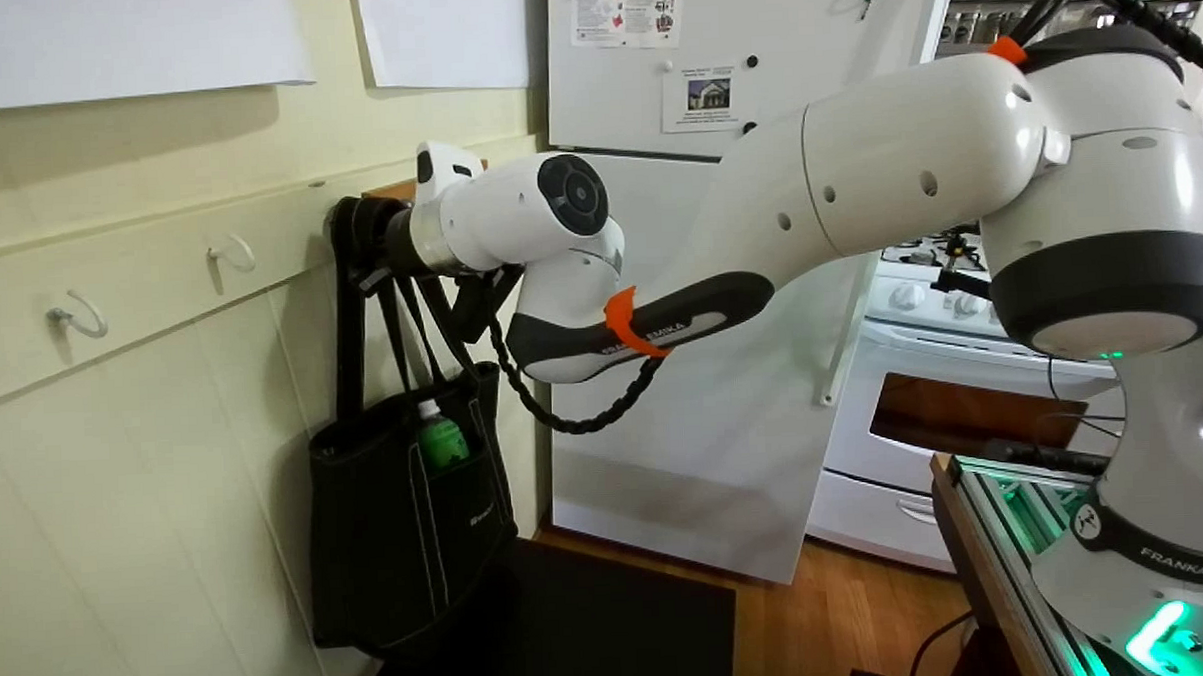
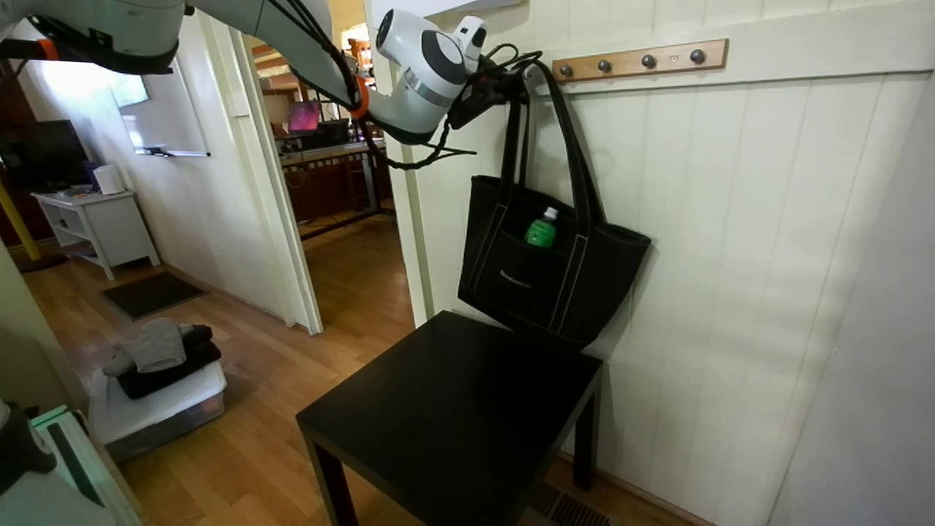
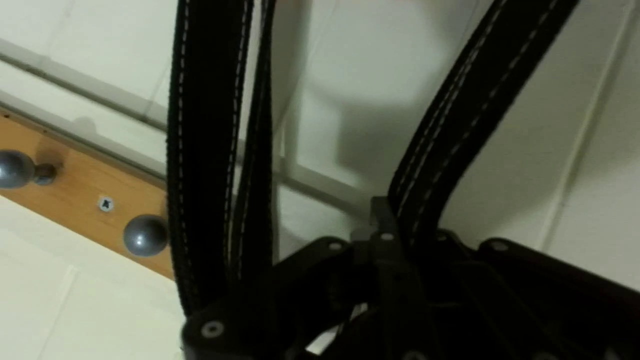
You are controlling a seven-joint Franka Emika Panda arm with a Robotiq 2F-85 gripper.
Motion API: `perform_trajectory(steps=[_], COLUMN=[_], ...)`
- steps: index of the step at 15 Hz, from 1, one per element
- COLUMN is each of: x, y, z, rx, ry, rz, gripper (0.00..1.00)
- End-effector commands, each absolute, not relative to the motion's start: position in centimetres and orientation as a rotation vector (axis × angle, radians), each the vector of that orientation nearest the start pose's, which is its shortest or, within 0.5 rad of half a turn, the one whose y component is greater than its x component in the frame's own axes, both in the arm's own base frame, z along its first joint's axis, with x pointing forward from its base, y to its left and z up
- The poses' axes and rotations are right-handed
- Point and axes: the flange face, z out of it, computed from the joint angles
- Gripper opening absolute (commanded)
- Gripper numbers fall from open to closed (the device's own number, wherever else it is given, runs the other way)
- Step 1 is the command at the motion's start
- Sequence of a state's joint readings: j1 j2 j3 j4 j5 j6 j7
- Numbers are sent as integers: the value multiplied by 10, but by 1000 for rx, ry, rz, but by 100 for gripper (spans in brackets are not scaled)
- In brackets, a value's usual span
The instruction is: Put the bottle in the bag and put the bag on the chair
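The black bag (image 2: 511,292) (image 1: 369,546) hangs by its long handles (image 2: 570,139) in front of the white wall, slightly tilted. In its front pocket stands the green bottle (image 2: 541,231) (image 1: 443,444), white cap up and lower part hidden by the pocket. My gripper (image 3: 410,224) is shut on a stitched black strap (image 3: 475,105), while more strap (image 3: 205,125) passes to the left of the fingers in the wrist view. Low in an exterior view is the flat black chair (image 2: 453,409). The bag's bottom overlaps its rear edge; I cannot tell whether they touch.
A wooden rail (image 2: 635,62) with round knobs is fixed to the wall close to my gripper. White hooks (image 1: 80,316) stick out farther along. A fridge (image 1: 685,425) stands behind the arm, and a lidded box (image 2: 157,409) with cloths lies on the floor.
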State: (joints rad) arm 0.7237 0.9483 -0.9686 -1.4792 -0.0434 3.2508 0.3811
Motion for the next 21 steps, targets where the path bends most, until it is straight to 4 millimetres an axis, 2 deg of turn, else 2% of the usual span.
perform_trajectory(steps=[1,5,12,21], x=[758,753,740,724], y=[79,86,87,95], z=[408,410,419,387], rx=[-2963,-2924,-2849,-2998], ry=[-188,-126,68,121], rz=[-1998,-2029,-2147,-1875], gripper=[1,1,1,1])
